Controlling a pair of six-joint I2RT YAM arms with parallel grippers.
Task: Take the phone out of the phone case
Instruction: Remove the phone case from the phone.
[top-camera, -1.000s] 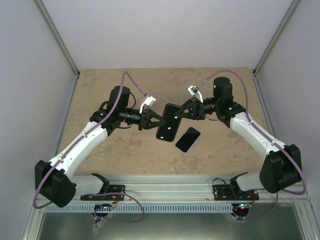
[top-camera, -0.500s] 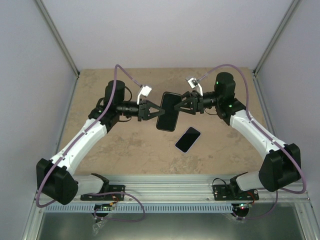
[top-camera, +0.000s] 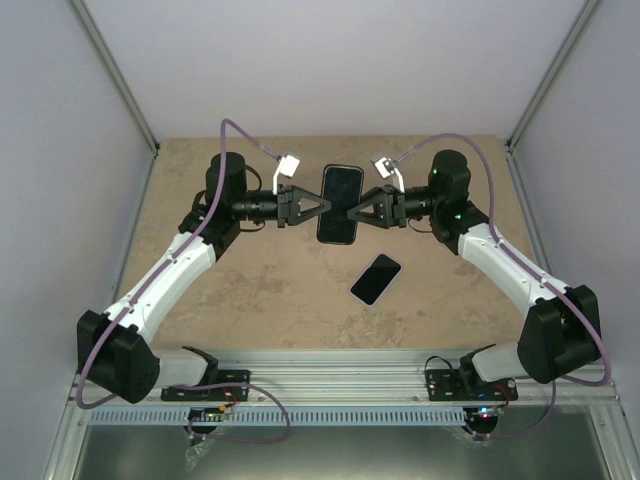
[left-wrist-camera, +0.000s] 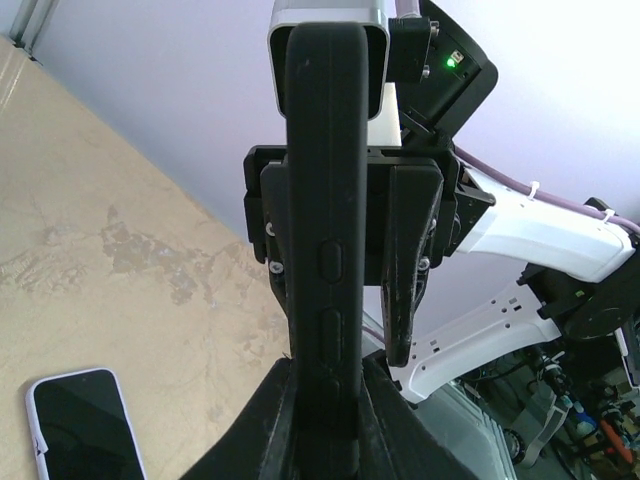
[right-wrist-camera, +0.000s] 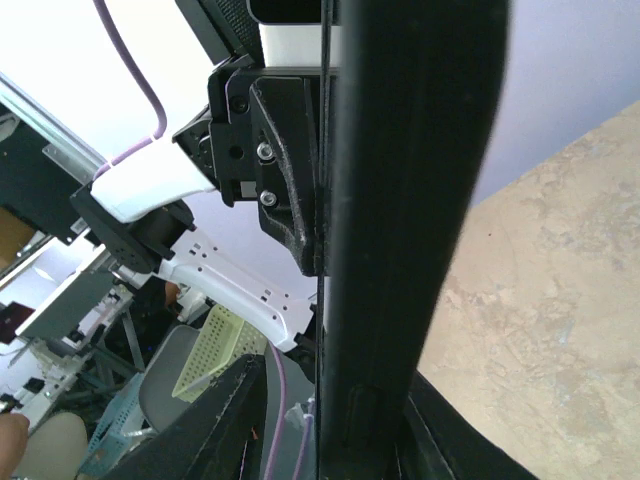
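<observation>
While left gripper (top-camera: 315, 208) clenches one edge & right gripper (top-camera: 362, 210) closes around the opposite one, the black rubbery phone case (top-camera: 340, 196) hangs mid-air — prob. braced for flexing.

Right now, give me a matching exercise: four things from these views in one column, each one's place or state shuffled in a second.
Things
1. black phone case
2. light-rimmed phone
3. left end effector
4. right end effector

Places or states
A. closing around the case's long edge on the right of the top view
B. lies flat on the table, screen up
C. held off the table between both end effectors
D. clamps the case's long edge on the left of the top view

Pairs: 1-C, 2-B, 3-D, 4-A
</observation>
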